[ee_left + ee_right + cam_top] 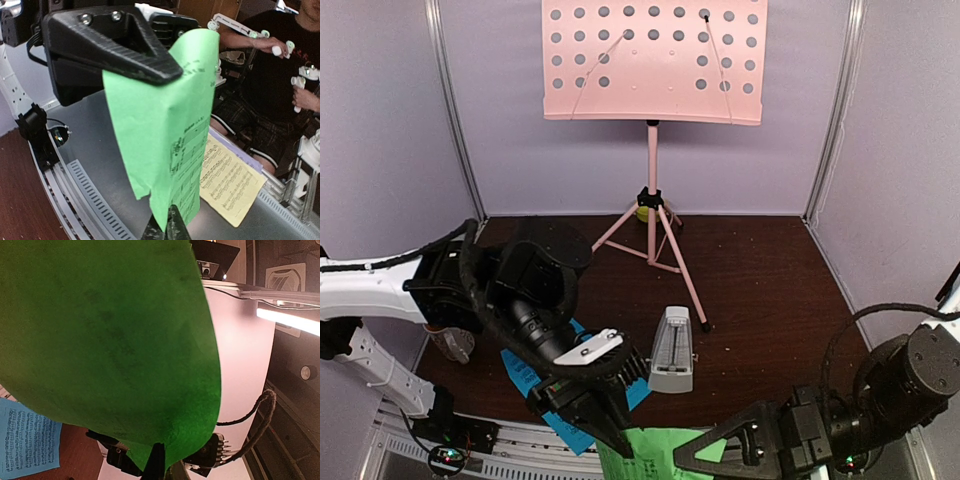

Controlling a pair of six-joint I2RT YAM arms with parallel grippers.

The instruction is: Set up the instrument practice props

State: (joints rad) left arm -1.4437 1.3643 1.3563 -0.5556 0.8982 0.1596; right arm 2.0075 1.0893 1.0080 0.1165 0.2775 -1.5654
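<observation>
Left gripper (167, 227) pinches the lower edge of the green sheet (165, 140), its jaws drawn narrow on the paper; the right gripper (163, 467) is closed on the same sheet at the opposite edge, so we hold it between both. From above, the green sheet hangs at the near edge of the table (760, 280), between the two grippers, lifted and curled rather than flat; printed staves show on its face in the left wrist view, while the right wrist view shows mostly its plain green back. The blue sheet (27, 442) lies flat on the table under the left arm, one corner just beside the metronome (672, 350); we cannot tell whether they touch. The metronome stands upright near the middle of the table, just in front of one foot of the stand (655, 60). The stand is upright at the back, its tripod legs spread, its perforated desk bare and facing us. A small lime-green thing (642, 212) shows just behind the stand's hub; we cannot tell what it is. Beyond the near edge, a yellow sheet (230, 185) lies on a grey surface, and a person (280, 75) sits behind it.
</observation>
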